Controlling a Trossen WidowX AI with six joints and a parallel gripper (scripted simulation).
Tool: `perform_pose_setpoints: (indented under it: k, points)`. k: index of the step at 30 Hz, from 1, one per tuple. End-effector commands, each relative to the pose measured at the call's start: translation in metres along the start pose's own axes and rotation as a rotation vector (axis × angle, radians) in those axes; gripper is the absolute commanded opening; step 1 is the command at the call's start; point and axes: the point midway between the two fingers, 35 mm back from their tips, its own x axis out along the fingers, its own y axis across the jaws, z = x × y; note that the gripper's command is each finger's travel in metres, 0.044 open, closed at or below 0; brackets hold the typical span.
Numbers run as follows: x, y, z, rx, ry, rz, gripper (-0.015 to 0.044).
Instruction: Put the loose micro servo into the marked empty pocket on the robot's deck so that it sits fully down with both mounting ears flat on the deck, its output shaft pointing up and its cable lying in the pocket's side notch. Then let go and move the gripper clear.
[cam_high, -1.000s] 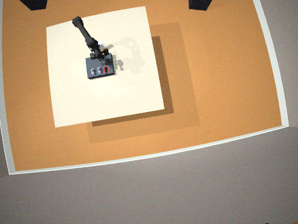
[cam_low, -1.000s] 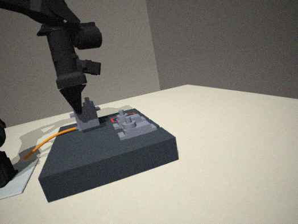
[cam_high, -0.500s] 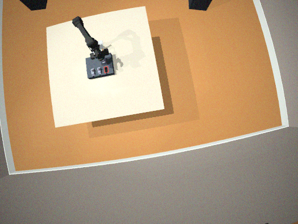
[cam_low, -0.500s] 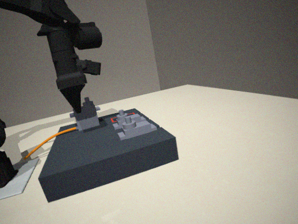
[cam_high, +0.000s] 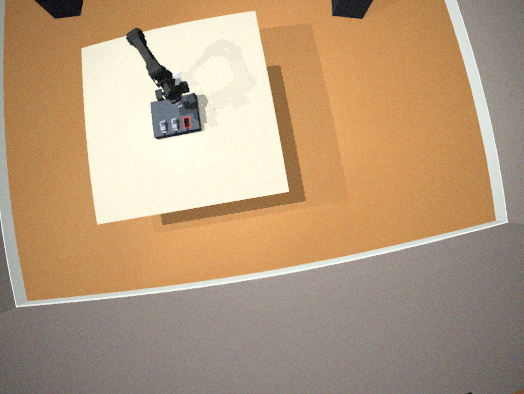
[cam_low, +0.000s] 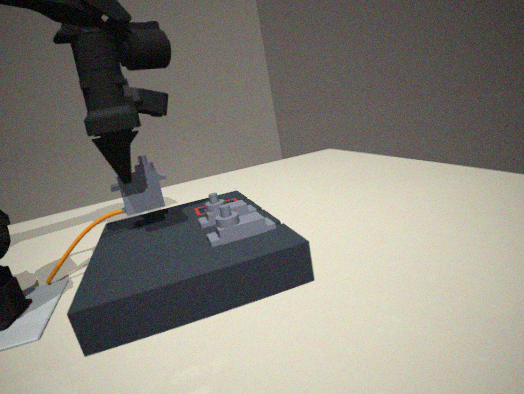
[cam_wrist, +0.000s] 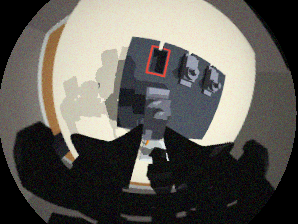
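The loose grey micro servo (cam_low: 145, 194) (cam_wrist: 158, 107) is held slightly above the dark deck (cam_low: 150, 265) (cam_wrist: 192, 117) (cam_high: 164, 110), shaft up and leaning a little. My gripper (cam_low: 126, 180) (cam_wrist: 153, 127) is shut on its body. The orange cable (cam_low: 75, 244) runs from the servo's lower side, away from the pocket, down beyond the deck's edge. The empty pocket (cam_wrist: 160, 61) (cam_high: 187, 122) has a red outline (cam_low: 199, 211) and a side notch at the deck's edge in the wrist view. It is partly hidden in the exterior view.
Two seated servos, the nearer one (cam_low: 242, 229) (cam_wrist: 212, 82) (cam_high: 163, 126) and the middle one (cam_low: 214, 200) (cam_wrist: 189, 70) (cam_high: 175, 124), stand in a row beside the pocket. A pale plate (cam_low: 42, 312) lies beside the deck near dark arm parts.
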Motion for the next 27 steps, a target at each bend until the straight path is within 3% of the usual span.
perform_pose_setpoints:
  k: [1, 20, 27]
  points:
    - [-0.003, 0.0, -0.001, -0.005, -0.009, 0.004, 0.0]
    - [-0.003, 0.007, 0.03, -0.011, -0.011, 0.004, 0.0]
    - [-0.003, 0.007, 0.03, -0.194, -0.011, 0.003, 0.0]
